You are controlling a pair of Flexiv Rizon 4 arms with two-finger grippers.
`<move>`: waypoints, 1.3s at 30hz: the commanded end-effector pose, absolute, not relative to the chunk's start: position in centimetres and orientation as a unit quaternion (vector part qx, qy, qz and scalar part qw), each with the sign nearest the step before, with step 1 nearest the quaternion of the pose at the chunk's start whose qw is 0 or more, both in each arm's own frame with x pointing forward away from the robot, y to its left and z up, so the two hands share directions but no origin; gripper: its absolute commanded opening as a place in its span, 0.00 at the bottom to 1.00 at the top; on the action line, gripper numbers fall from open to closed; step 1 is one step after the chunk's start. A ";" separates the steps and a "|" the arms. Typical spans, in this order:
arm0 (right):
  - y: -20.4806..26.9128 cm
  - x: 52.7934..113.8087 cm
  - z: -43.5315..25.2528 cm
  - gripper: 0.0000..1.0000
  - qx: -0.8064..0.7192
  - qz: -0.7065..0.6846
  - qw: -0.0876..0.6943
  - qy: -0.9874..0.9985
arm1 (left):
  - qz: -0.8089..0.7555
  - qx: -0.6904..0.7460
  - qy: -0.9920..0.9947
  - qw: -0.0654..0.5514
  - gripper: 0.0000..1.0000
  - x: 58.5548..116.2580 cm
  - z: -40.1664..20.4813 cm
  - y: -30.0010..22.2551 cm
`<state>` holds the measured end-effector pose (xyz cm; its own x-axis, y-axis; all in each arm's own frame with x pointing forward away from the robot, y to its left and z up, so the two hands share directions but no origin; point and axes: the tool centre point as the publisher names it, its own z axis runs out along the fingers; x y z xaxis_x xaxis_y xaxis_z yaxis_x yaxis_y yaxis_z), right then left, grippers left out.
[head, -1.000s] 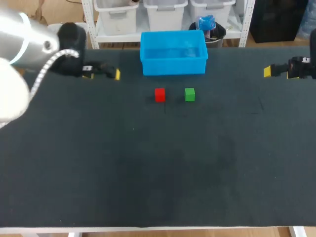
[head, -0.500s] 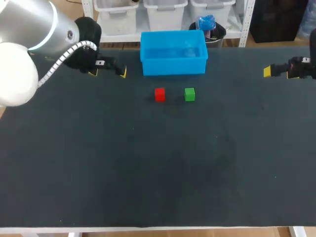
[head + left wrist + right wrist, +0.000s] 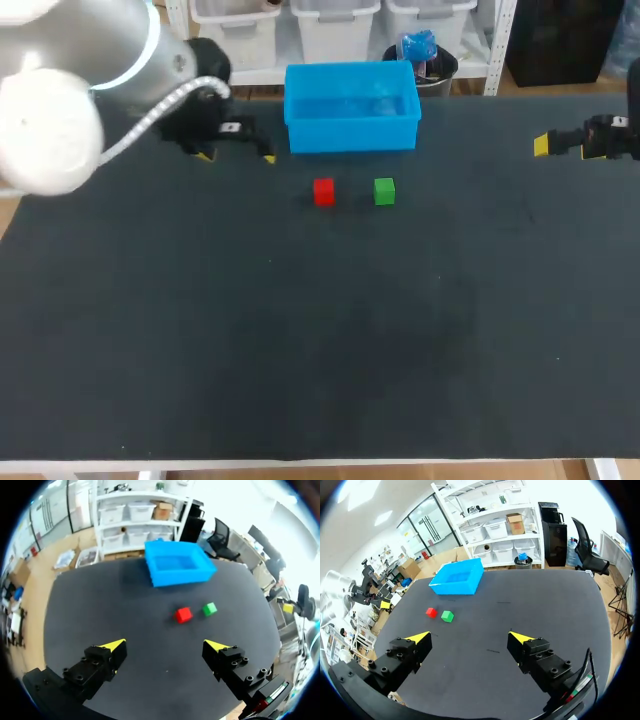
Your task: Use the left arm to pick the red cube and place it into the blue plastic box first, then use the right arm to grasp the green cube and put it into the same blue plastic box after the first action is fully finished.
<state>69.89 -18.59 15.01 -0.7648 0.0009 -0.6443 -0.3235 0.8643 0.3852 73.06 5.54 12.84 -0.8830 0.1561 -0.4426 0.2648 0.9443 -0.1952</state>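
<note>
The red cube (image 3: 323, 191) and the green cube (image 3: 384, 191) sit side by side on the black table, just in front of the blue plastic box (image 3: 351, 107). My left gripper (image 3: 237, 156) hovers open to the left of the box, left of and behind the red cube. From the left wrist, the red cube (image 3: 183, 614), green cube (image 3: 209, 609) and box (image 3: 179, 568) lie ahead of the open left gripper (image 3: 166, 644). My right gripper (image 3: 541, 145) is at the far right, open and empty. The right wrist view has the red cube (image 3: 431, 612), green cube (image 3: 447, 616) and box (image 3: 458, 578) far ahead of the right gripper (image 3: 469, 637).
The black table (image 3: 320, 340) stretches wide in front of the cubes. The blue box stands at the table's back edge.
My left arm has swung rightward, carrying its open gripper closer to the blue box and the red cube. The right arm and both cubes have stayed put.
</note>
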 end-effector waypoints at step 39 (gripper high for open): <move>-18.5 69.9 15.0 1.00 -0.089 0.244 0.331 0.907 | -0.054 0.067 0.980 0.179 1.00 76.5 10.2 -4.7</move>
